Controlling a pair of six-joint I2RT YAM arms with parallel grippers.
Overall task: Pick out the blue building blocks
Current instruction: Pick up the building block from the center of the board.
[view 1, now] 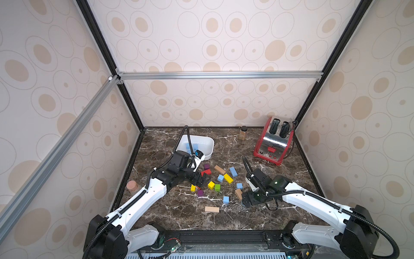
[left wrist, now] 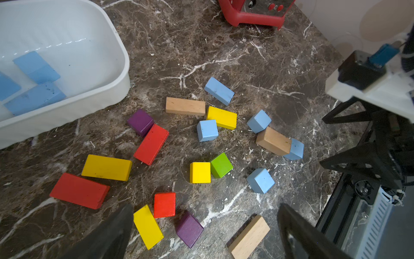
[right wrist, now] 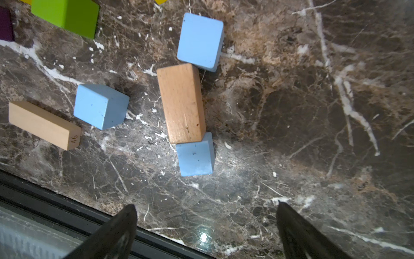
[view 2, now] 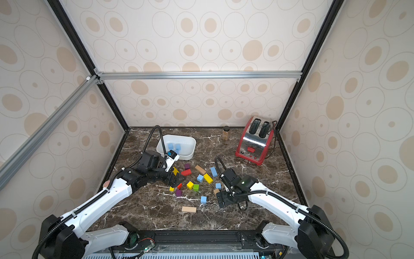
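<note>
Eight blue blocks point(left wrist: 207, 130); three in tray point(left wrist: 89, 107)

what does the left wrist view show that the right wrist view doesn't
Only the left wrist view: the white bin with blue blocks in it, the red toaster, the red blocks, a blue brick and one more blue cube. Only the right wrist view: the number 46 stamped on the end of the pale block. Both: three blue cubes around the tan brick, two of them touching its ends, and the green cube.
</note>
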